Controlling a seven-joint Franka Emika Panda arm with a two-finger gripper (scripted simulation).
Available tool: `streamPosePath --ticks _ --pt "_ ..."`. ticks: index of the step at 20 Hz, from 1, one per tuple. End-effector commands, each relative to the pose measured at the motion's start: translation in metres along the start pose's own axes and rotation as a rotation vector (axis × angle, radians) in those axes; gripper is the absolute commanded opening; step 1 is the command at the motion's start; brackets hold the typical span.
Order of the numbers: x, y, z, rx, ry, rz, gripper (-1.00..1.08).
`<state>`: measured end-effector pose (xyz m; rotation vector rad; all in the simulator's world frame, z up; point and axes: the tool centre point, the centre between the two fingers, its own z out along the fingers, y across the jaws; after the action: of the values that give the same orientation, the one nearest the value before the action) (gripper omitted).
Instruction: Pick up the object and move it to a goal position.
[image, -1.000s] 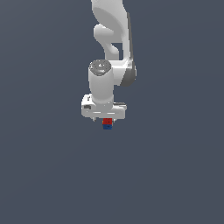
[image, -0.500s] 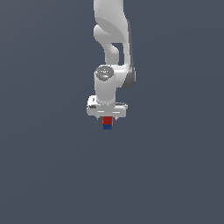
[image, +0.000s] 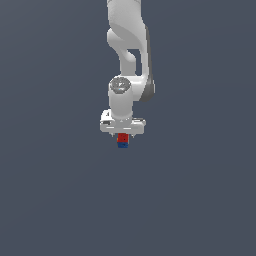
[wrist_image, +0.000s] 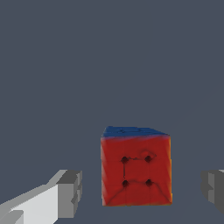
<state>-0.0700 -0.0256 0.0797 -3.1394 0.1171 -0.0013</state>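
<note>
The object is a small cube (image: 122, 141) with a red side and a blue side. It sits directly under my white gripper (image: 122, 135) in the exterior view. In the wrist view the cube (wrist_image: 135, 168) shows a red face with dark grid lines and a blue face at its far edge. It lies between my two grey fingertips (wrist_image: 70, 192), with a visible gap on each side. The gripper (wrist_image: 142, 192) is open and touches nothing. No goal marker shows in either view.
A plain dark grey surface fills both views. The white arm (image: 127, 45) rises above the gripper in the exterior view.
The gripper has shifted slightly to the exterior view's right and come lower around the cube. The cube has not moved.
</note>
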Motion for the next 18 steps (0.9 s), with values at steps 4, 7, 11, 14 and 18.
streamPosePath --ticks 4,7,11,14,18 --pt "-0.002 0.000 0.022 0.000 -0.001 0.000 1.00" --pt "-0.002 0.000 0.036 0.000 -0.001 0.000 1.00" --pt "-0.002 0.000 0.045 0.000 -0.001 0.000 1.00" --pt "-0.002 0.000 0.046 0.000 -0.001 0.000 -1.00" --pt "-0.002 0.000 0.046 0.000 -0.001 0.000 -1.00"
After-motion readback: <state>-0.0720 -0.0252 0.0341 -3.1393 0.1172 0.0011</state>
